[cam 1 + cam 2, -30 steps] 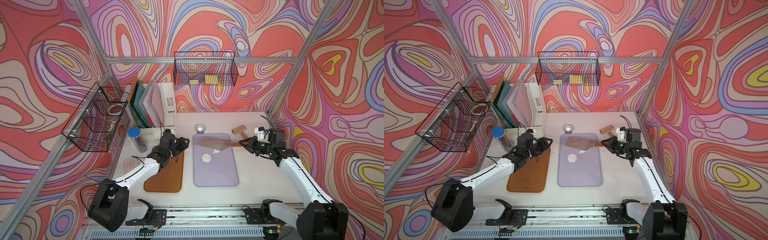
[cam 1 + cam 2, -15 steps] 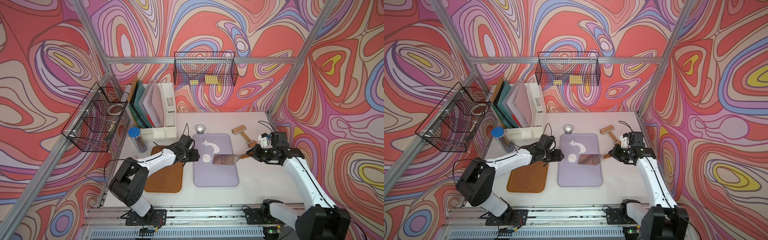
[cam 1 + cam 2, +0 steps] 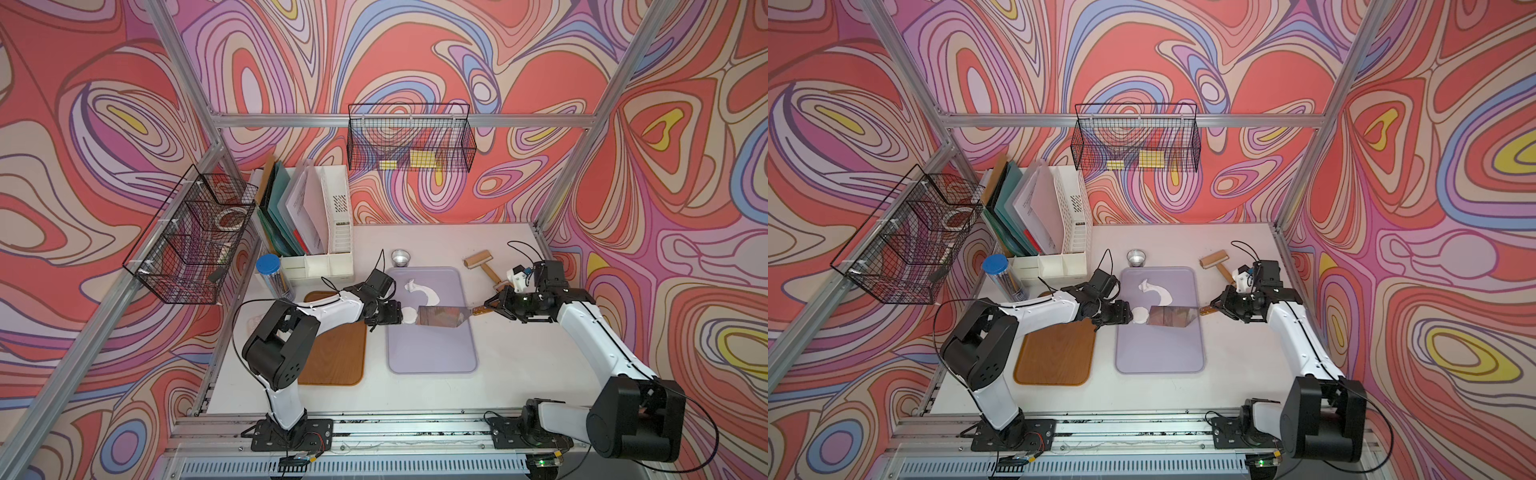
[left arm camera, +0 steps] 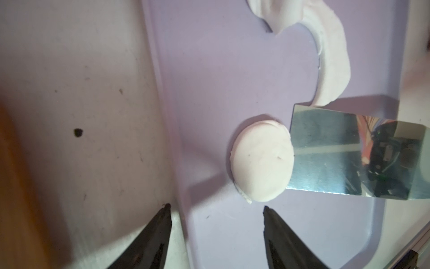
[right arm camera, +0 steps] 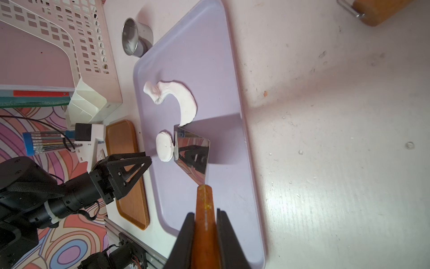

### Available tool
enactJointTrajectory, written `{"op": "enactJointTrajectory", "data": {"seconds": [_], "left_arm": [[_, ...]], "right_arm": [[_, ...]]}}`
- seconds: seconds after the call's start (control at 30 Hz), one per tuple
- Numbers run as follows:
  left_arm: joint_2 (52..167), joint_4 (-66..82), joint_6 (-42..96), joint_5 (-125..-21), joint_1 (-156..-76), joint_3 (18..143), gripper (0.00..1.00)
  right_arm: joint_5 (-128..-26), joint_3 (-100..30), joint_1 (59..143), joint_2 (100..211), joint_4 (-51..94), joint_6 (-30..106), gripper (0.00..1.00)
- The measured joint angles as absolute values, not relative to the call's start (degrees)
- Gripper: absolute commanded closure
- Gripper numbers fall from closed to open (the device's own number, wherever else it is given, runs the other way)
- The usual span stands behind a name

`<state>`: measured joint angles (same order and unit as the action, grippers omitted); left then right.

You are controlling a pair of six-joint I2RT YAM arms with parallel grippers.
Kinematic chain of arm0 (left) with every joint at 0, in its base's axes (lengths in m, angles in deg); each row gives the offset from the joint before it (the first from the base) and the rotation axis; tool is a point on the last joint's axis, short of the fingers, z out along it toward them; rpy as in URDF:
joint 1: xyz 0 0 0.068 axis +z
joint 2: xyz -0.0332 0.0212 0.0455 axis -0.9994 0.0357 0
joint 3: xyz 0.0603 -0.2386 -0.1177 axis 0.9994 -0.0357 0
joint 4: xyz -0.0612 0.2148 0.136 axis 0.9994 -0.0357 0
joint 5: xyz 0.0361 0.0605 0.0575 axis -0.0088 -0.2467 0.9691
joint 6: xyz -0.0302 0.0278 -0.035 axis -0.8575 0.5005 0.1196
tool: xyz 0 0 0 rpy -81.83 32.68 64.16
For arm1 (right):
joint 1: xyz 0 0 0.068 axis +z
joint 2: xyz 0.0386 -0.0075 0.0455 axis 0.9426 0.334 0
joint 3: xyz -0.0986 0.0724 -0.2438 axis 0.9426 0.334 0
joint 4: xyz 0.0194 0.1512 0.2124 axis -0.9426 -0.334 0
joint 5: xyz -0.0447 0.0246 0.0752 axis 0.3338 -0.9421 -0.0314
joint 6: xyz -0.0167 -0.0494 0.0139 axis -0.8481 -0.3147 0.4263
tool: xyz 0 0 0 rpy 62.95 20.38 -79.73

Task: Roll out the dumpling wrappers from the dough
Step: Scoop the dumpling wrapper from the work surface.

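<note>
A pale, scuffed and speckled surface (image 3: 419, 392) is seen across the middle of both top views. A smooth lilac tray (image 3: 432, 349) with rounded corners and a low rim is laid at its centre, and a glossy brown wood-grain tray (image 3: 336, 361) of similar shape is set just left of it.

A spatula (image 3: 440, 316) is lowered onto the lilac tray from the right of the frame. Its flat, mirror-bright metal blade tapers toward an orange-brown handle (the wall pattern is reflected in it).

The dough (image 3: 428, 291) is found in the upper half of the lilac tray. It is a soft, matte white, ragged crescent with a crumpled knob at its upper left end. Its lower tip is seen just beside a corner of the blade; contact cannot be told.

The dumpling wrapper (image 3: 409, 316) is placed near the tray's left rim at mid-height. It is a thin, flat, neatly round white disc with faint dents (image 4: 263, 160). Its right edge is met by the front edge of the blade (image 5: 193, 151).

A small shiny steel cup (image 3: 400, 257) is stood just above the tray, and a wooden roller (image 3: 478, 262) is laid to the upper right.

The left fingers (image 4: 149, 240), black and pointed, are spread wide with nothing between them. They are held just left of the wrapper without touching it. The right fingers (image 5: 183, 242) are closed narrowly on the spatula's handle.
</note>
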<state>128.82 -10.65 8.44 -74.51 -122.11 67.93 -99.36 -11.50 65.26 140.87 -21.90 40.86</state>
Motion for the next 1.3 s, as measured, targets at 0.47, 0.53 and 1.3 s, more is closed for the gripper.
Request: {"op": "enactJointTrajectory", "data": {"seconds": [0.47,0.53,1.3], "left_arm": [[128.08,-3.5,3.71,-79.54,-122.06,64.28,0.16],[127.82,-2.65,3.28,-79.74,-122.11,63.88,0.01],[123.32,3.01,-1.47,-79.69,-121.26,58.7,0.0]], "right_arm": [[-104.72,-8.27,65.43,144.58,-14.97,40.71,1.0],[-105.51,-7.48,65.43,145.09,-13.66,40.89,1.0],[-102.45,-9.6,66.41,143.77,-14.71,40.05,1.0]]}}
